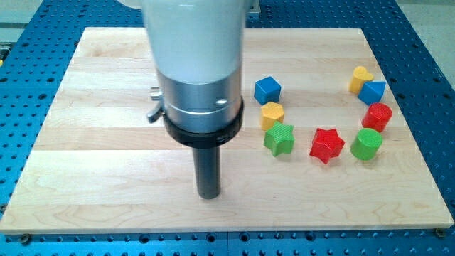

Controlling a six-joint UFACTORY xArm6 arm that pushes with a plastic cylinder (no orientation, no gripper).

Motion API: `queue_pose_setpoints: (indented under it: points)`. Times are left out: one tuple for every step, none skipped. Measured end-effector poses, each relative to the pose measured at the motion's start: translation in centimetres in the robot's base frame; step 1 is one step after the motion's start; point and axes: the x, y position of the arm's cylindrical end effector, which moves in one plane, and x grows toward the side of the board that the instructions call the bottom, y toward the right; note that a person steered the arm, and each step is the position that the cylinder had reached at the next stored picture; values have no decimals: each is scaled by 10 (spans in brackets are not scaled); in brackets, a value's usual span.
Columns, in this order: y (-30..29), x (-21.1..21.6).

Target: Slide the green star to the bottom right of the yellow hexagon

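Note:
The green star [279,139] lies on the wooden board [106,85], right of centre. The yellow hexagon [272,114] touches its upper left side. My tip [208,195] rests on the board to the lower left of the green star, about a hundred pixels away, touching no block. The white and silver arm body hides the board's upper middle.
A blue cube [267,89] sits above the yellow hexagon. A red star [326,144] and a green cylinder [366,144] lie right of the green star. A red cylinder [377,116], a blue block [372,91] and a yellow block [360,78] stand at the right.

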Motion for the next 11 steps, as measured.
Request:
queue_pose_setpoints:
  points:
    - [0,-30]
    - [28,-40]
    - [78,-40]
    - [83,-40]
    - [84,-41]
    - [85,-51]
    - [99,-47]
    - [125,-46]
    - [132,-22]
    - [175,6]
    - [237,-7]
